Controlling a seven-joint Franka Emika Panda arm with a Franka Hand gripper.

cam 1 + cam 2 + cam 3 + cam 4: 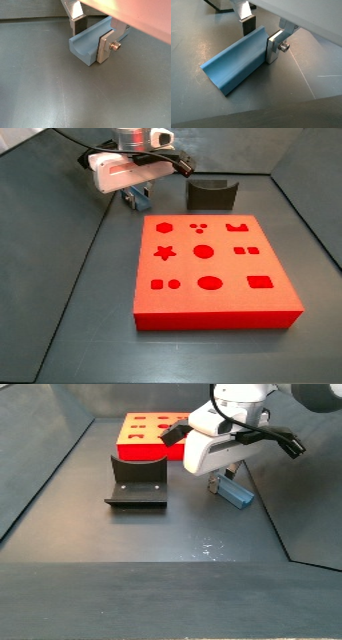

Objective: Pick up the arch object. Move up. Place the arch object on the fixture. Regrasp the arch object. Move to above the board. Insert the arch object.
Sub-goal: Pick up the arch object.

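The arch object [81, 44] is a light blue-grey block lying on the dark floor, its curved groove facing up; it also shows in a wrist view [234, 65] and in both side views [142, 201] [238, 493]. My gripper [91, 37] [260, 39] is lowered over it and straddles one end. One silver finger [104, 46] lies against the block's side. The other finger's pad [78, 26] stands a little apart from it. The jaws are closing. The fixture [210, 195] [138, 480] stands nearby. The red-orange board [227, 268] [138, 429] lies beyond it.
Grey enclosure walls [54, 198] [54, 464] slope up round the dark floor. The arm's white wrist housing [123, 170] [214, 444] hangs over the arch object. The board's cutouts face up.
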